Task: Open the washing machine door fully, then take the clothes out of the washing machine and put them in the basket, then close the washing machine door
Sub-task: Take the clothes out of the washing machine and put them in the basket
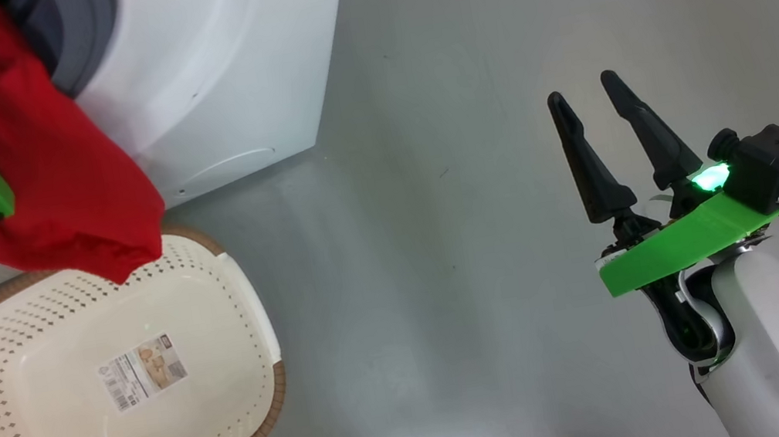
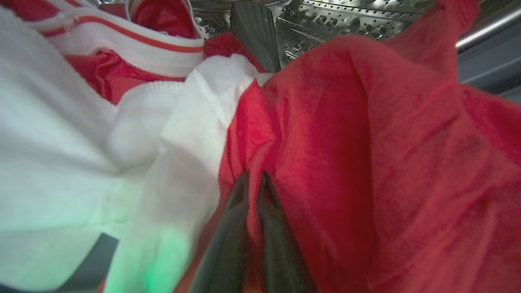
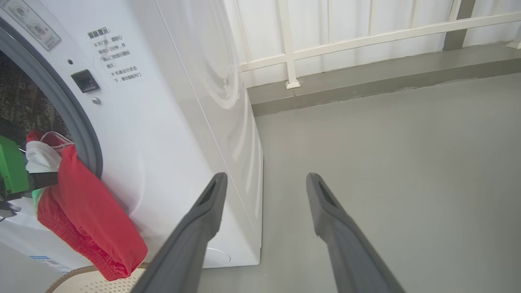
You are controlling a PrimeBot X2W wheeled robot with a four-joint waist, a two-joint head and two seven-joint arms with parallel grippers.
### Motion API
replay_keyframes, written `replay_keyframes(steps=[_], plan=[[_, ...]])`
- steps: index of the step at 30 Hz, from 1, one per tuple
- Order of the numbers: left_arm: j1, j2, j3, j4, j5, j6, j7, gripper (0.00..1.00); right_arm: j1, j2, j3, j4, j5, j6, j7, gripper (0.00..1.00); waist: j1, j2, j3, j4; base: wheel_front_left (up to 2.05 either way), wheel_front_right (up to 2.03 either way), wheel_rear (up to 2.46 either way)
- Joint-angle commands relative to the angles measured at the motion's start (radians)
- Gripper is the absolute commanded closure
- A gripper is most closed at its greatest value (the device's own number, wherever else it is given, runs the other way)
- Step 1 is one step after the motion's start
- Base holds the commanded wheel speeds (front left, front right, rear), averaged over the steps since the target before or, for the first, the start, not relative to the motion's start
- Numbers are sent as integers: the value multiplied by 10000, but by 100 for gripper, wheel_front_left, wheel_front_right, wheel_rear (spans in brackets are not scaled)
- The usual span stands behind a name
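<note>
The clothes (image 1: 55,178), a bright red garment, hang out of the washing machine (image 1: 217,66) mouth and down its white front, their lower end just above the cream basket (image 1: 251,428). In the left wrist view my left gripper (image 2: 254,177) is shut, pinching a fold of the red clothes (image 2: 366,142), with a white and red-striped garment (image 2: 81,114) to its left and the steel drum (image 2: 333,20) behind. My right gripper (image 1: 584,90) stands open over the bare floor, holding nothing. The washing machine door is out of view.
The basket on the floor in front of the machine holds nothing but a paper label (image 1: 142,371). Grey floor (image 1: 461,277) stretches to the machine's right. A white railing (image 3: 366,32) and a low step run along the back wall.
</note>
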Motion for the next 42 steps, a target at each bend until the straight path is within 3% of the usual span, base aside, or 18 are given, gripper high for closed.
replay_keyframes(steps=[1, 18, 29, 35, 42], plan=[[-173, 347, 91, -85, -78, -57, -159, 100, -16, 28, 191, -199, -75, 16, -48, 0, 0, 0, -48, 69, 0, 0, 0], [384, -190, -230, -565, -101, -832, -2391, 100, 213, -261, 75, -112, -97, 16, -48, 0, 0, 0, -833, 763, 0, 0, 0], [2114, -240, -253, -2387, -451, -1045, -3146, 100, 461, -455, 72, 7, -45, 16, -48, 0, 0, 0, -1368, 1236, 0, 0, 0], [3655, 224, -93, -4251, -433, -871, -3205, 100, 578, -572, 53, 27, -5, 16, -48, 0, 0, 0, -1591, 1351, 0, 0, 0], [5990, 734, -19, -7139, -536, -219, -3003, 100, 738, -593, 42, 28, 21, 16, -48, 0, 0, 0, -1695, 1457, 0, 0, 0]])
